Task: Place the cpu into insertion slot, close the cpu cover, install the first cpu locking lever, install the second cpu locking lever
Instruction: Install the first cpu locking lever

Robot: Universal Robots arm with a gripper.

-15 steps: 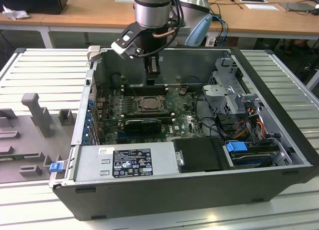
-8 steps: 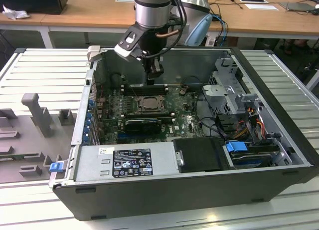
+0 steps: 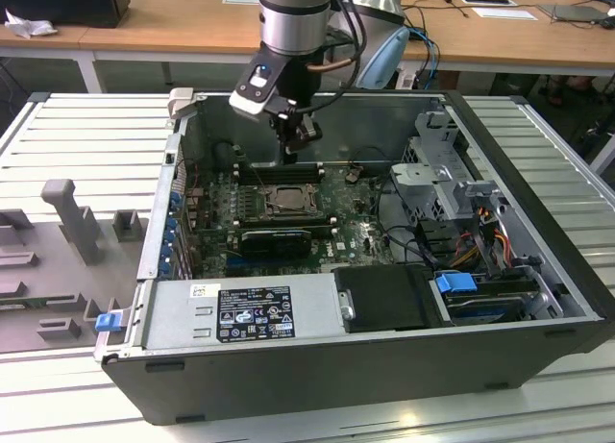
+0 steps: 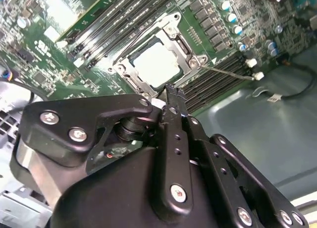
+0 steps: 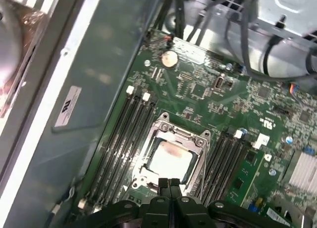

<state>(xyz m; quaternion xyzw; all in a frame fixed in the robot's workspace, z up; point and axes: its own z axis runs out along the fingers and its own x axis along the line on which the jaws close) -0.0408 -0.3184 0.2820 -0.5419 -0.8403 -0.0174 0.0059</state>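
Hovering at the socket's edge, the black pincer (image 5: 169,183) is seen pressed shut, nothing gripped. One flat silver-grey square cpu (image 5: 171,161) is seated in the one black-framed insertion slot (image 3: 264,203), ringed by one thin grey metal cpu cover (image 5: 181,134). The chip is judged light, stiff and fragile, best taken by its edges.

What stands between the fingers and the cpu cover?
Nothing visible does. Only open air lies between the gripper and the cpu cover, which frames the cpu.
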